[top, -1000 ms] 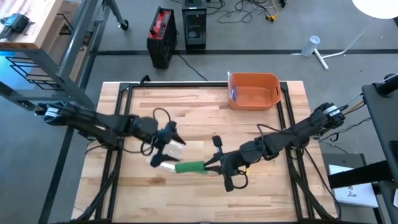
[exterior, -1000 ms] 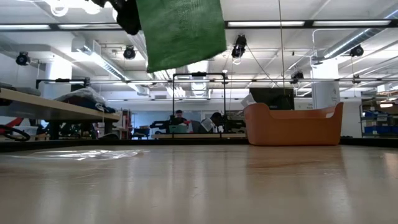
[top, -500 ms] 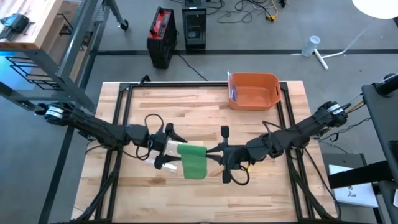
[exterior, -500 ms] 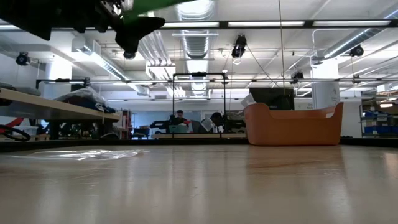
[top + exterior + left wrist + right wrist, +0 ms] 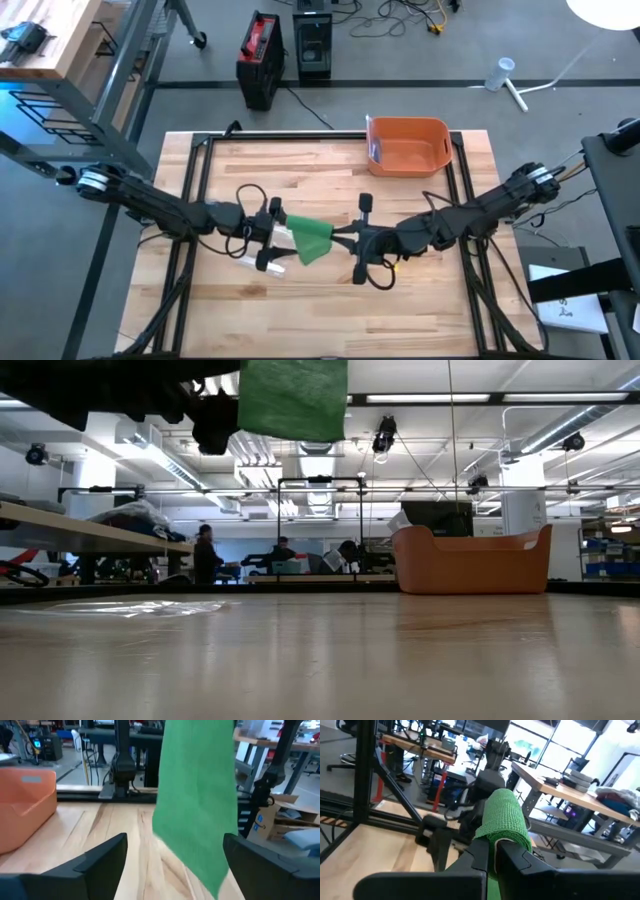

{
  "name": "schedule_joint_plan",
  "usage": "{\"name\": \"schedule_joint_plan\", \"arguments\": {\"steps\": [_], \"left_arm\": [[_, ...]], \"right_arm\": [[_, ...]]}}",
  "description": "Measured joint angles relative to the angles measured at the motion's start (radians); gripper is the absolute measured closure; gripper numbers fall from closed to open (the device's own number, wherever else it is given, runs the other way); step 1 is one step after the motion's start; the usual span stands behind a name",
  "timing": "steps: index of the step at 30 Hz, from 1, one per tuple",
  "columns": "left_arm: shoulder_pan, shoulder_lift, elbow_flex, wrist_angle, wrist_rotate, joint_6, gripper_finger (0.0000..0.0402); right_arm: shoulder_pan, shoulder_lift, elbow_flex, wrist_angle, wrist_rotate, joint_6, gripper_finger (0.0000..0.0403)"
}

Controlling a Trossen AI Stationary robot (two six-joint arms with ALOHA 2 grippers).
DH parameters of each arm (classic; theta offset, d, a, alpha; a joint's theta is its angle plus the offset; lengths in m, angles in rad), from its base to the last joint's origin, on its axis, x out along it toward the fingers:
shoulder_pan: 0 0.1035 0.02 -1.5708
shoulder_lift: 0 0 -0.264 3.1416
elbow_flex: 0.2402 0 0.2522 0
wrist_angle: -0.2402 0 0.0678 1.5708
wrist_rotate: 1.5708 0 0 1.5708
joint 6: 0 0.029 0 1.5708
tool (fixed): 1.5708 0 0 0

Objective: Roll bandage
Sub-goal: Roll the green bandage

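1. The green bandage is held above mid-table, its top edge cut off in the low view.
2. The right gripper is pinched on it; the left gripper is spread.
3. The contents of the orange bin are hard to make out.

Since a second ago the bandage has gone from a narrow green strip lying crosswise near the front to a wider hanging flap, now farther back between the two grippers. The right gripper has carried it back; the left gripper has shifted right toward it. In the low view a person has appeared in the room
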Motion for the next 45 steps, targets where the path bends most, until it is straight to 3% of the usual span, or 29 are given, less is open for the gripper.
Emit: {"name": "schedule_joint_plan", "arguments": {"steps": [7,16,24,31,35,40,45], "left_arm": [[0.002,0.05,0.002,-0.01,0.036,-0.029,0.009],[-0.003,0.028,0.003,-0.069,0.075,-0.065,0.0068],[-0.003,0.079,0.014,0.046,-0.018,-0.029,0.0075],[-0.001,0.146,0.031,0.046,-0.19,-0.02,0.0093],[0.0,0.185,0.059,0.056,-0.203,-0.02,0.0102],[-0.002,0.264,0.127,0.058,-0.076,0.001,0.0142],[-0.002,0.331,0.189,0.055,-0.082,0.002,0.0248]], "right_arm": [[0.002,-0.027,0.0,0.006,0.0,-0.042,0.0394],[0.002,-0.072,0.001,-0.022,0.001,-0.054,0.0394],[0.002,-0.067,0.003,-0.023,0.0,-0.045,0.0394],[0.002,-0.058,0.003,-0.023,-0.001,-0.044,0.0394],[0.003,-0.058,0.003,-0.023,-0.001,-0.044,0.0394],[0.003,-0.055,0.003,-0.024,-0.001,-0.042,0.0394],[0.003,-0.053,0.002,-0.049,0.0,-0.029,0.0394]]}}
